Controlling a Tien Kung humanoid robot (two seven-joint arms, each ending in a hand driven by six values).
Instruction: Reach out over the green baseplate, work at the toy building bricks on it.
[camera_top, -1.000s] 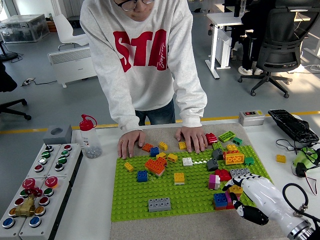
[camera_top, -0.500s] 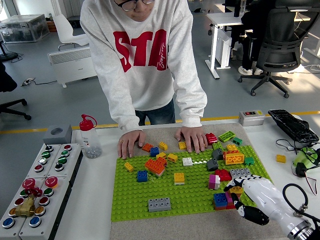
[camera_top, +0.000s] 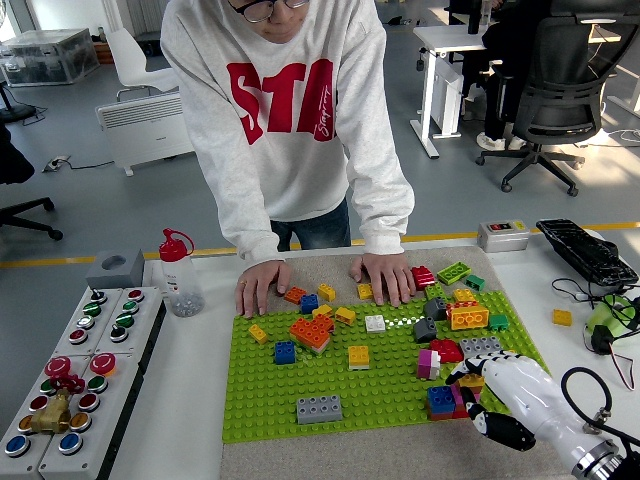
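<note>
The white worktop (camera_top: 190, 400) carries a green baseplate (camera_top: 380, 385) laid on a sandy mat, in an office room with grey floor, a radiator, desks and black swivel chairs behind. Toy building bricks are scattered over the baseplate: an orange cluster (camera_top: 311, 333) toward its far left, a grey brick (camera_top: 318, 408) near its front edge, a blue brick (camera_top: 440, 399) at its near right. Left of the baseplate sit a red-capped bottle (camera_top: 179, 272) and button panels (camera_top: 75, 375). A person in a white sweatshirt rests both hands (camera_top: 262, 284) flat at the baseplate's far edge. The robot's right hand (camera_top: 497, 385) lies over the baseplate's near right corner, fingers curled down among the bricks there; whether it has hold of one I cannot tell. Compared with a second ago, almost nothing has changed, the hand barely shifted.
</note>
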